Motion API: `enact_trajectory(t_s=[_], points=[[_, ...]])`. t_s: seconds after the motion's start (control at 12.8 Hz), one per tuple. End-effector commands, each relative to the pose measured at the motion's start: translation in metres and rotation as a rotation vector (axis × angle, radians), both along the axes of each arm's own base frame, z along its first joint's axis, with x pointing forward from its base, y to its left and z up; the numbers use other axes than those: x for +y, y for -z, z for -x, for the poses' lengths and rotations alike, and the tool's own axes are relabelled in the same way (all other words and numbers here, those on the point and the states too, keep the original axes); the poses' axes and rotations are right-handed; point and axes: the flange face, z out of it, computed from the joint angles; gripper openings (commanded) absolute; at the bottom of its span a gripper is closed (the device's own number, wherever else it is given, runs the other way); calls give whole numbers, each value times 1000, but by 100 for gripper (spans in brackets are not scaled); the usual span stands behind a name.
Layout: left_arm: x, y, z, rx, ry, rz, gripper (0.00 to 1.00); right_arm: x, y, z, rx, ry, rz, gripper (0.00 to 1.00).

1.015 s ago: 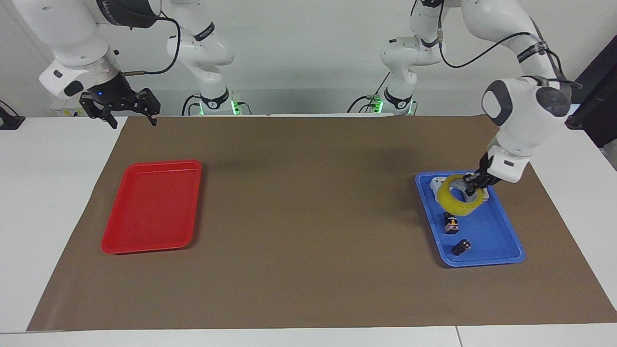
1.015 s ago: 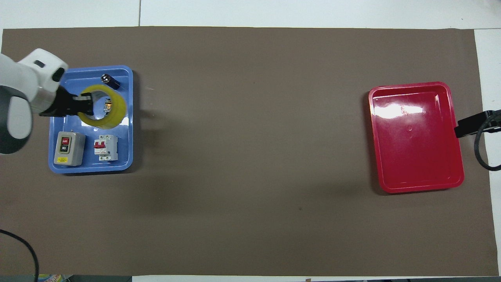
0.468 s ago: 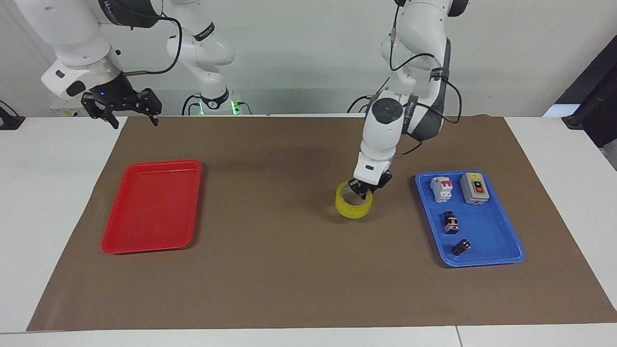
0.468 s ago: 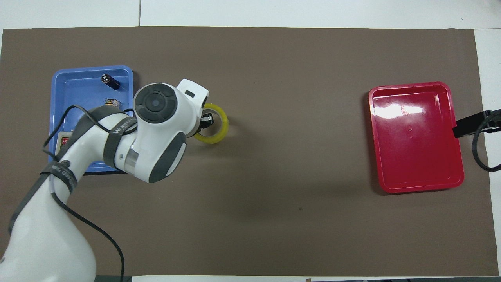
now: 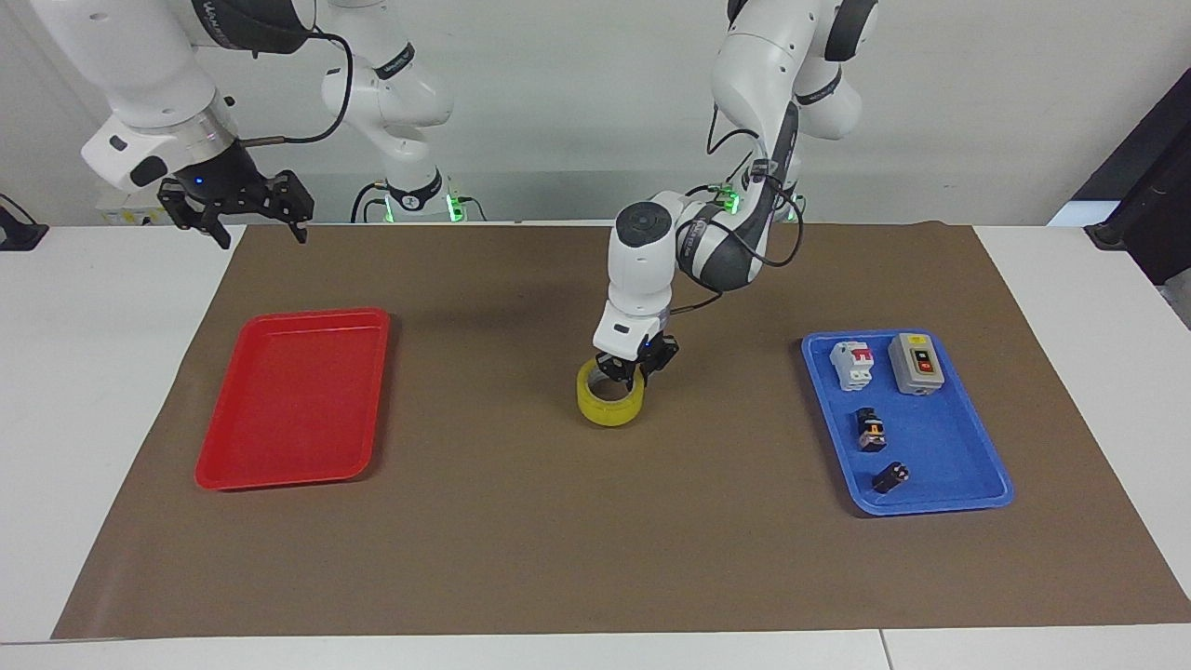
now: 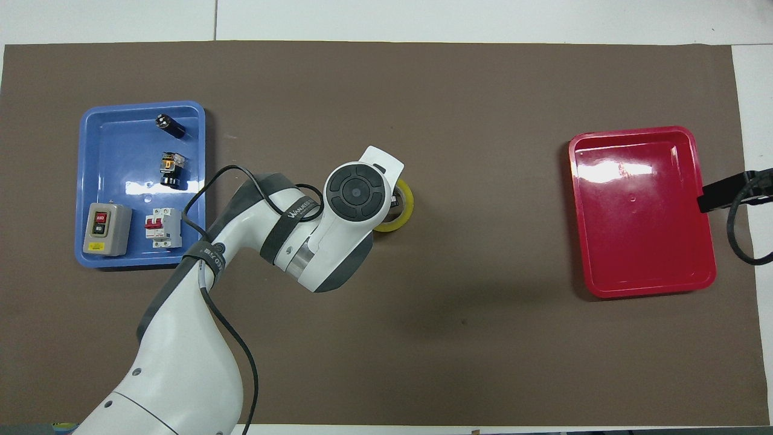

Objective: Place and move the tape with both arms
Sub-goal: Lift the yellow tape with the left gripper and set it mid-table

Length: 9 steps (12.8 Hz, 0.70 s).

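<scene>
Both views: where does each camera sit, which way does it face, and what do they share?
Facing view: high across the table, looking at the robots; both arms show, left gripper shut on the tape, right gripper open, waiting past the red tray.
Overhead view: above the robots' end, looking steeply down; the left arm's wrist covers its gripper, only the right arm's tip shows.
Shared: tape, red tray, blue tray, half a turn apart.

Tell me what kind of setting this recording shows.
Most likely a robotics lab bench: two white arms fixed at a table covered with a brown mat, a blue tray of electrical switches, an empty red tray, and a roll of tape being handled.
</scene>
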Motion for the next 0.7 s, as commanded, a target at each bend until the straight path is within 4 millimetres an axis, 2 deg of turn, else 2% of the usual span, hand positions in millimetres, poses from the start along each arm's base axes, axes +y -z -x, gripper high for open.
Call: enact_trajectory(t_s=[0.0,0.08,0.23,0.31,0.39,0.47,0.62], points=[[0,1,3,-27,38,-13,0,1,1,1,-2,8,-10,100],[1,1,4,-22,54,-17,4,1,1,1,-2,7,-10,100],[7,-9,0,-27,42,-9,58,2,1,2,-1,8,-10,100],[9,-16,1,-30,40,-6,82,3,2,3,1,8,-9,100],[13,-31,2,-42,37,2,100,5,3,4,4,5,-11,100],[28,-49,5,-50,35,6,100,9,9,6,16,-1,-11,100],[78,-80,2,-53,97,-5,100,30,9,6,7,-41,-8,100]])
